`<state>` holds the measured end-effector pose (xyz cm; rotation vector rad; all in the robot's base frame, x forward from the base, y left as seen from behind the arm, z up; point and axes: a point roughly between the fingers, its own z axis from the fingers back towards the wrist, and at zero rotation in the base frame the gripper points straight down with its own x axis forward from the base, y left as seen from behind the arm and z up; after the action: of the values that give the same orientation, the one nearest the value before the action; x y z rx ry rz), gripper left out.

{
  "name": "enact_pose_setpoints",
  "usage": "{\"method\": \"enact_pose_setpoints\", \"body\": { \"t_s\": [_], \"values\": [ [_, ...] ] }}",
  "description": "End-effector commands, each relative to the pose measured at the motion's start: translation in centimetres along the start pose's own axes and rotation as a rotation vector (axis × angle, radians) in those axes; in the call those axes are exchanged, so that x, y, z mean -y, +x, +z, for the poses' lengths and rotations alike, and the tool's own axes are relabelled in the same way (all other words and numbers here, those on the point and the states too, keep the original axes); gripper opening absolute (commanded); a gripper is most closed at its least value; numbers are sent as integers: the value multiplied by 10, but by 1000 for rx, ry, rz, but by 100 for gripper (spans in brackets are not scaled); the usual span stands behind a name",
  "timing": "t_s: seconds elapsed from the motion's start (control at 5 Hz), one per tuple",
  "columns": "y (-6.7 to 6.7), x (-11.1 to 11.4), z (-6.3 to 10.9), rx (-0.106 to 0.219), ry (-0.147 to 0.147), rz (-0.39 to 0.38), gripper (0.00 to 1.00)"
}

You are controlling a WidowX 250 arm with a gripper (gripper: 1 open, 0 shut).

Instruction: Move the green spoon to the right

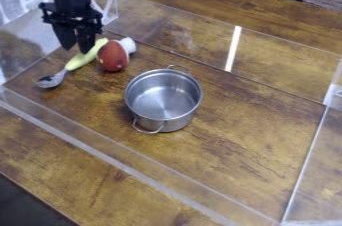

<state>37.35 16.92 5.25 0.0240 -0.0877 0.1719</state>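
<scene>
The green spoon (84, 56) lies on the left side of the table (201, 170), its metal bowl toward the near left. The gripper (78, 46) is at the far end of the handle, with fingers partly apart; I see no firm grip. Probably it comes there because the thick handle is easier to grasp, though the red-and-white rounded object (115, 56) is just beside, at right.
</scene>
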Motion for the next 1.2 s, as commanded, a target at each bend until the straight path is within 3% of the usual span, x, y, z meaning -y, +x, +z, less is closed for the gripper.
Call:
{"method": "enact_pose_setpoints", "body": {
  "t_s": [0.0,0.2,0.8,1.0],
  "values": [
    [4,-22,25,66,16,-4,100],
    [2,-29,26,66,12,-31,100],
    [13,1,5,65,10,41,100],
    [9,-11,2,63,12,58,100]
  ]
}}
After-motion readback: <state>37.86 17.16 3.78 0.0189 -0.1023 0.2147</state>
